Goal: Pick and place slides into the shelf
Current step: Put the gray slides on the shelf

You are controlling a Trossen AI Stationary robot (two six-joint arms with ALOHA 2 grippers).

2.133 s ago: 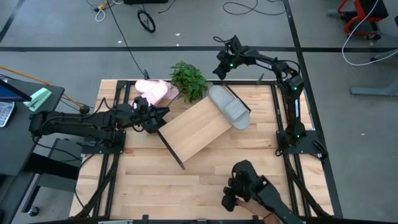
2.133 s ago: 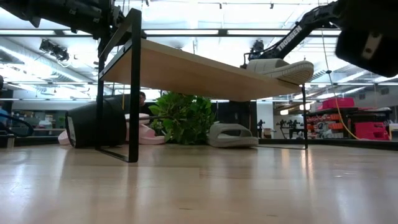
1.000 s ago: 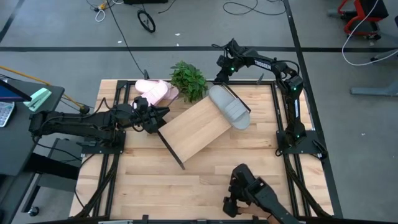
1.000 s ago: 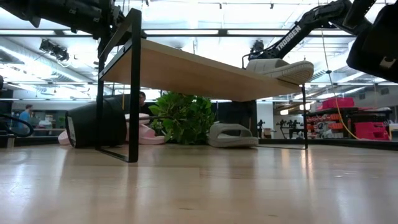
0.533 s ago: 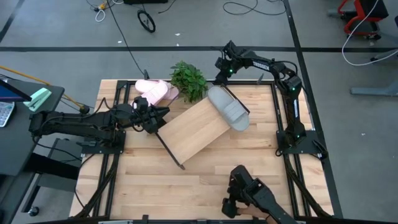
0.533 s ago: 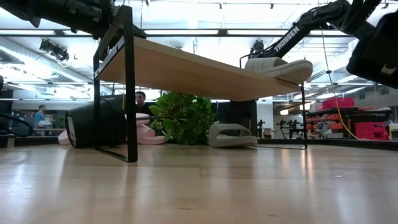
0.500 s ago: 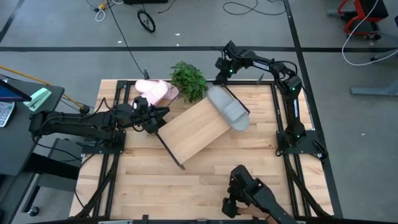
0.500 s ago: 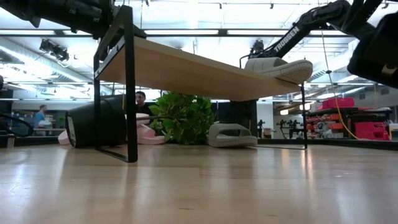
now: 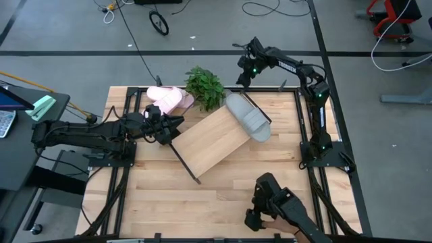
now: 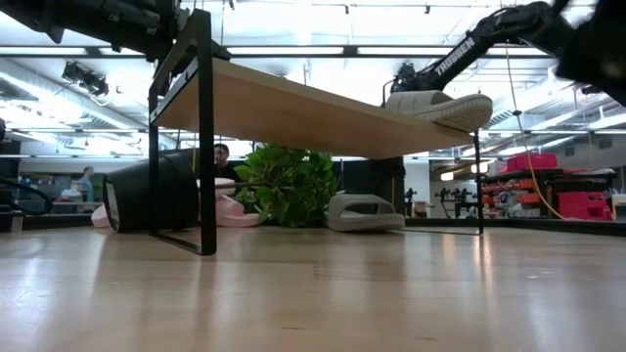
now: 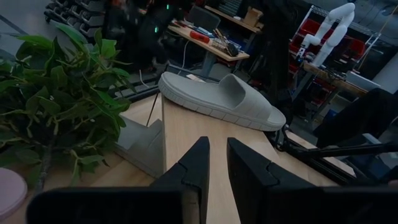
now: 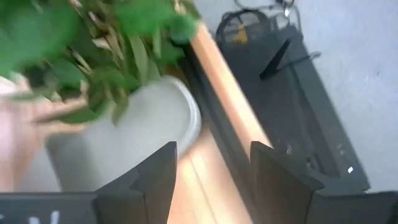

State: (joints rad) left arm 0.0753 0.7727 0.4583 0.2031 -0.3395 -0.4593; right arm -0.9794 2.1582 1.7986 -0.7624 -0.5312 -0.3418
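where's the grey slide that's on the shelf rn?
The grey slide lies on the raised right end of the shelf in the high view, just right of the plant and below the right hand.

Leafy green plant (image 9: 204,88) on tabletop (image 9: 169,196)

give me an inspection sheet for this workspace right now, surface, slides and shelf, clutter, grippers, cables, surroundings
surface: wooden tabletop, front part bare.
job's things: shelf stands skewed on the table; one grey slide lies on its right end; a second grey slide sits on the table beneath it; two pink slides lie at the back left.
clutter: green plant at the back edge; a dark camera rig over the front right.
grippers: left gripper hovers above the shelf's left end, jaws narrow, empty; right gripper hovers off the back edge beyond the grey slide, jaws open, empty.
cables: loose cables on the floor behind the table.
surroundings: a person visible behind the plant; lab benches and red racks beyond.
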